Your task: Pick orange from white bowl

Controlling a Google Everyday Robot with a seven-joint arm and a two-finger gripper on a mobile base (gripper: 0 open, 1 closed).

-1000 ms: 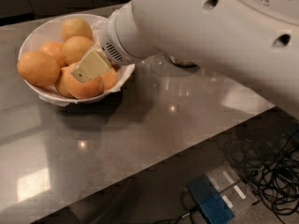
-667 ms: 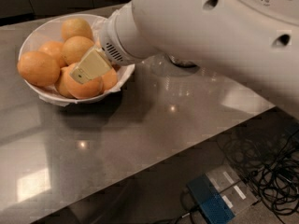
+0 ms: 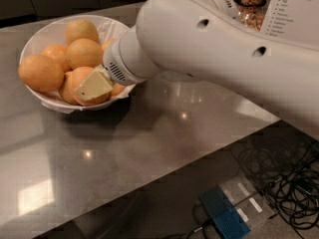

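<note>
The white bowl [image 3: 46, 35], lined with white paper, stands at the back left of the grey table and holds several oranges. My gripper [image 3: 93, 85] reaches into the bowl from the right, at the end of the big white arm [image 3: 209, 49]. Its pale yellow tip lies against the front orange [image 3: 74, 86] near the bowl's front rim. Other oranges lie to the left [image 3: 41, 72] and behind [image 3: 84, 53]. The arm hides the bowl's right side.
Glass jars [image 3: 251, 1] and a printed sign [image 3: 296, 9] stand at the back right of the table. The table's front edge runs diagonally at the lower right. Below it on the floor lie black cables [image 3: 294, 183] and a blue box [image 3: 224, 215].
The gripper tip has moved lower and nearer in the bowl, onto the front orange. The arm has shifted and the jars and sign now show at the back right.
</note>
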